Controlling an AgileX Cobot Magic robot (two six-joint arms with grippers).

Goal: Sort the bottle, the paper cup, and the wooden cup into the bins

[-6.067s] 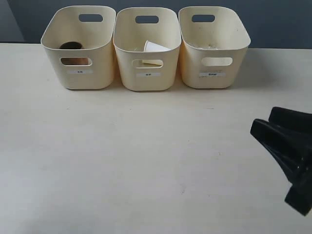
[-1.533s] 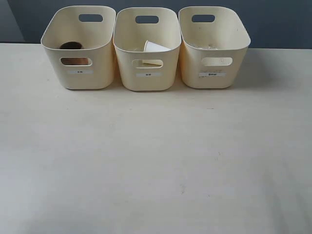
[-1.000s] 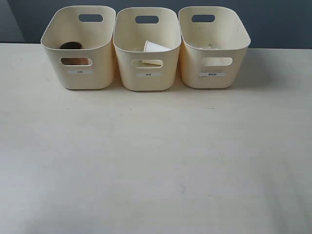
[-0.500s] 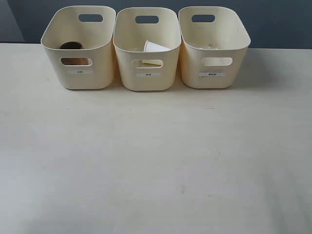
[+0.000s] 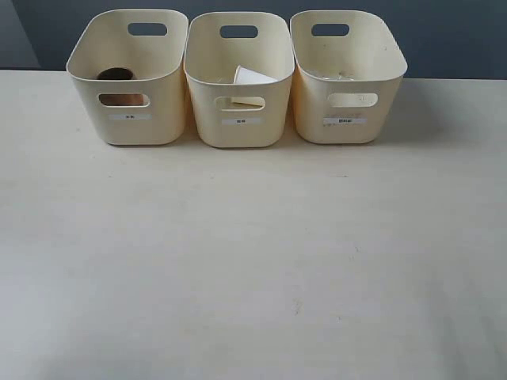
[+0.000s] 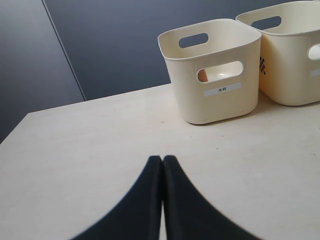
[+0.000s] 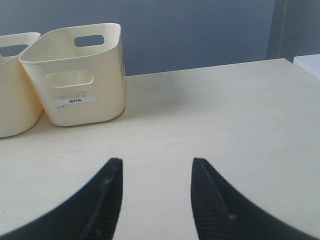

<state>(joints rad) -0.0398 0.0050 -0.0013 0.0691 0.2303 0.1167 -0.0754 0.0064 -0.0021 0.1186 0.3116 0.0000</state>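
Three cream bins stand in a row at the back of the table: left bin, middle bin, right bin. The dark wooden cup sits inside the left bin and shows through its cutout. The white paper cup lies tilted in the middle bin. Faint clear plastic in the right bin may be the bottle; I cannot tell for sure. Neither gripper shows in the exterior view. My left gripper is shut and empty over bare table. My right gripper is open and empty.
The cream tabletop stretches in front of the bins. A dark blue-grey wall runs behind them. In the right wrist view the right bin stands ahead, with the table's far corner beyond.
The right gripper, seen at the right edge 6.1 s ago, has left the exterior view. Over the last 1.5 s nothing has moved.
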